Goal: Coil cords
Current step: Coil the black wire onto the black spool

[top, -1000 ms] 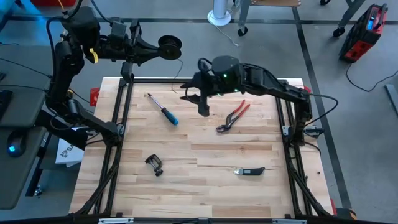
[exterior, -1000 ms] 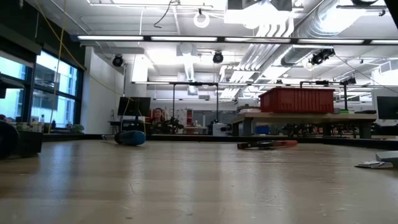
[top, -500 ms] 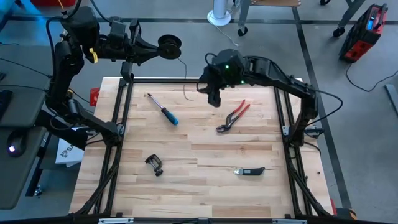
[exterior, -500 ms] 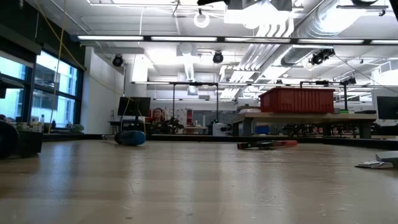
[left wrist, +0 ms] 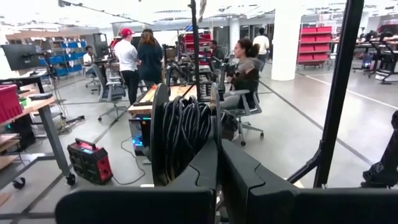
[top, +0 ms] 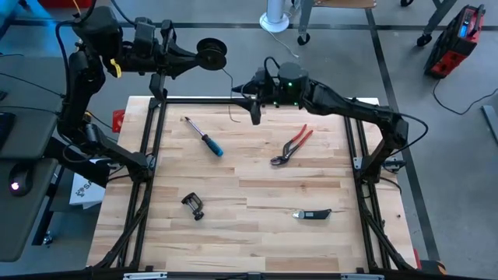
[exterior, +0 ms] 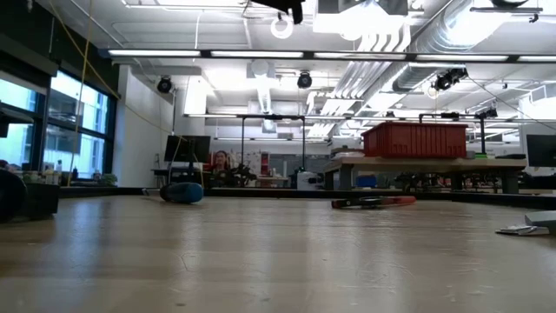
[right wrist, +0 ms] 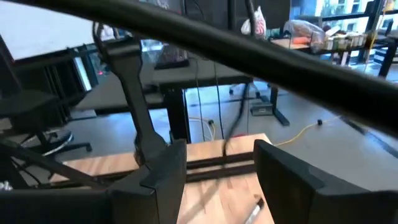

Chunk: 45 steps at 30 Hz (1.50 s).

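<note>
While the left jaws (top: 192, 59) stay clenched on the small round black reel (top: 212, 53), they hold it in the air beyond the counter's (top: 257, 194) far edge, off its far left corner. Seen from the left wrist, the reel (left wrist: 180, 134) stands on edge right at the tips of those jaws, with dark windings packed between its two discs. From the reel a hair-thin dark cord (top: 231, 92) runs down to the far edge of the counter, ending close beside the right jaws (top: 255, 115). Those right jaws are released, with a clear gap between the two fingers (right wrist: 163, 171) and nothing in it; they hang above the far middle of the counter. Nearer than the right jaws lie red pliers (top: 292, 145), and to their left a blue-handled screwdriver (top: 204, 137). Well apart, toward the near edge, lie a small black clamp (top: 193, 204) and a dark folding knife (top: 312, 214).
</note>
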Each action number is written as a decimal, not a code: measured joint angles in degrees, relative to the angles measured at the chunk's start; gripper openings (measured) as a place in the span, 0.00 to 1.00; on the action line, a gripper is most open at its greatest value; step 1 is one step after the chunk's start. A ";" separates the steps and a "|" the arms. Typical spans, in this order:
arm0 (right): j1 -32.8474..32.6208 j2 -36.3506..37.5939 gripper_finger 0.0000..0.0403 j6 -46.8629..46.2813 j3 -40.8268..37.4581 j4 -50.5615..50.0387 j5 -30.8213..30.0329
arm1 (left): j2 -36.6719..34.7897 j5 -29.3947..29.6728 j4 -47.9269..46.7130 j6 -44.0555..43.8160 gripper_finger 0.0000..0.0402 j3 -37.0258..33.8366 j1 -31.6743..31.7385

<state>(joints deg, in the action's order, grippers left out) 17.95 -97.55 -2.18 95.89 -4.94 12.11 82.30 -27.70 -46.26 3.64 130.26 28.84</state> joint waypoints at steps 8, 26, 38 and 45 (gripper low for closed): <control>0.06 0.01 0.45 0.63 2.50 0.02 -0.67 | 0.00 0.02 0.00 -0.38 0.00 0.00 -0.02; -1.13 -0.06 0.36 1.33 2.70 2.25 -2.38 | 0.02 0.00 0.37 -1.60 0.00 0.00 0.00; -1.87 -0.08 0.06 1.14 2.70 1.71 -2.98 | 0.02 0.00 0.60 -1.71 0.00 0.00 0.00; -3.83 0.01 0.01 0.65 2.72 0.71 -2.81 | 0.04 0.49 3.02 -2.15 0.00 0.00 -0.02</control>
<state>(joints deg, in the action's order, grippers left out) 14.12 -97.54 -1.54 98.61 -4.22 9.30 82.35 -27.21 -43.25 1.50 130.26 28.82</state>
